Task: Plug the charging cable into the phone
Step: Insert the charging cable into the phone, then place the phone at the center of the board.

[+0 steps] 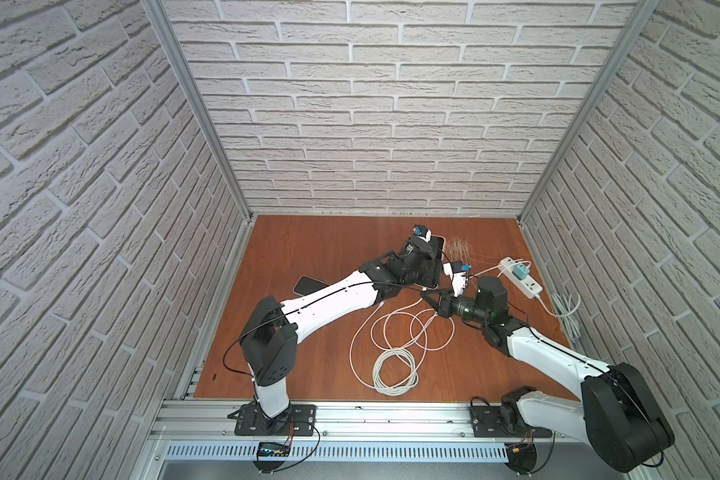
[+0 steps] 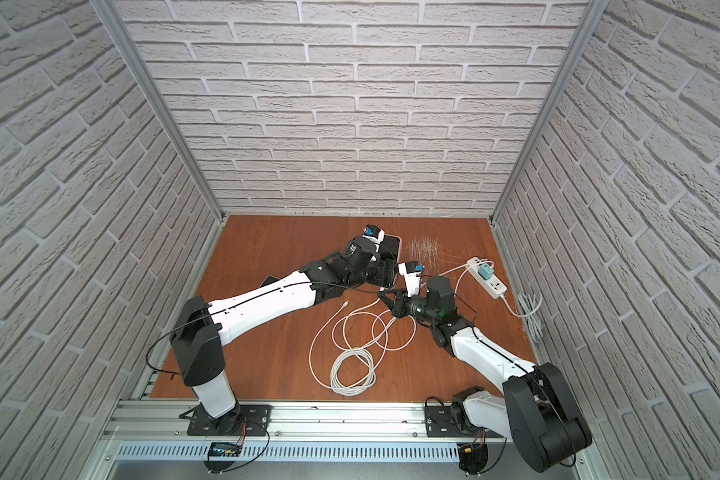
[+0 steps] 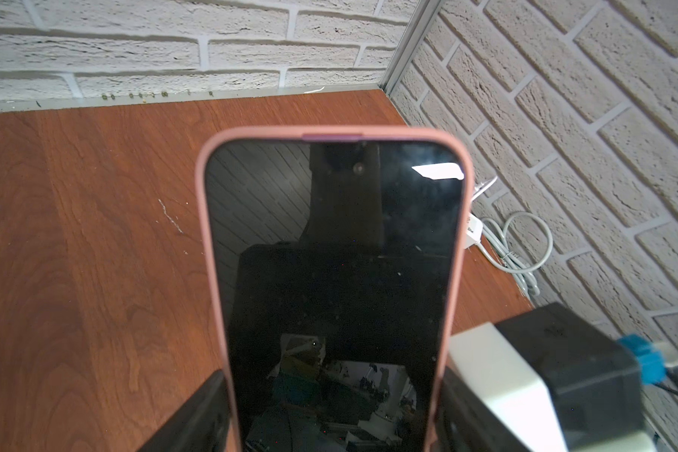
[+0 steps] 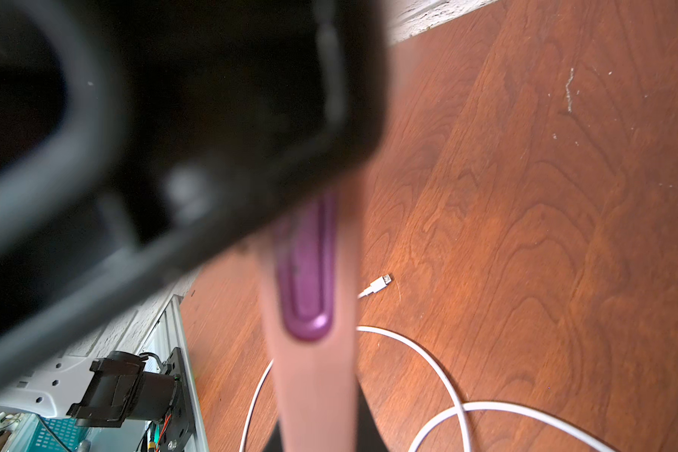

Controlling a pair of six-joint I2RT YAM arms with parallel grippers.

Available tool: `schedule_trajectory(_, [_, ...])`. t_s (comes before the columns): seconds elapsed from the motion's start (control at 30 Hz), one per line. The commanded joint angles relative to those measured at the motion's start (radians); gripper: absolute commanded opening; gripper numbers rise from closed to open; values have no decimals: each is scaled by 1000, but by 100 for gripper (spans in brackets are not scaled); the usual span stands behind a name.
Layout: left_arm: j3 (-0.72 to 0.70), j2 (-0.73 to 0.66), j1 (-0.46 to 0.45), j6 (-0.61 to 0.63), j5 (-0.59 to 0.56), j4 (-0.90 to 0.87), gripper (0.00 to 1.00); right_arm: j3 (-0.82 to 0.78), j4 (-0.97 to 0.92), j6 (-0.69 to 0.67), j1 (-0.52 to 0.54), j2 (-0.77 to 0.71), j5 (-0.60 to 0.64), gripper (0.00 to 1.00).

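1. Looking at both top views, the phone [image 3: 333,254] sits just right of the middle of the table [image 1: 308,249]. It has a pink case and a dark screen, and it looks lifted clear of the wood.
2. The left gripper [image 1: 436,254] is spread wide and clamped across the phone's width, one finger on each long side.
3. The right gripper [image 1: 427,297] is pressed together. From the top views it seems to be holding the charging cable's plug at the phone's near end, so neither arm is free right now.
4. The charging cable [image 1: 391,390] lies in loose loops nearer the robot. Its plug [image 4: 378,285] is in the right gripper, at the phone's near end. The other end runs to the charger [image 1: 518,274] in the power strip [image 1: 531,286].
5. Handling guess: the phone is rigid with a glass front, and the rubbery case shouldn't slip. The cord is limp and light, so it's useless for pushing. I'd hold the stiff plug body just behind the metal tip, not the cord.
6. I can't tell where the port is from these views.
7. A second phone [image 1: 308,284] lies flat, partly under the left arm.
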Motion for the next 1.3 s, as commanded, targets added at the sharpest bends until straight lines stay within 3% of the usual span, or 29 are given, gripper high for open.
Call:
schedule_trajectory(0.0, [-1, 9, -58, -36, 138, -179, 0, 78, 224, -6, -19, -43, 115, 7])
schedule_trajectory(0.23, [62, 25, -32, -51, 114, -214, 0, 79, 187, -27, -18, -58, 108, 21])
schedule_trajectory(0.43, [125, 50, 19, -81, 85, -251, 0, 48, 145, -62, -18, -120, 111, 50])
schedule_trajectory(0.53, [148, 65, 48, -98, 74, -271, 0, 27, 97, -80, -18, -172, 118, 57])
schedule_trajectory(0.73, [262, 158, 129, -112, 59, -367, 0, -25, -39, -89, -18, -307, 221, 61])
schedule_trajectory(0.9, [461, 309, 204, -94, 44, -519, 0, -95, -72, -84, -19, -367, 339, 66])
schedule_trajectory(1.27, [1076, 762, 337, -88, 79, -856, 0, -73, 16, -45, -20, -168, 330, 65])
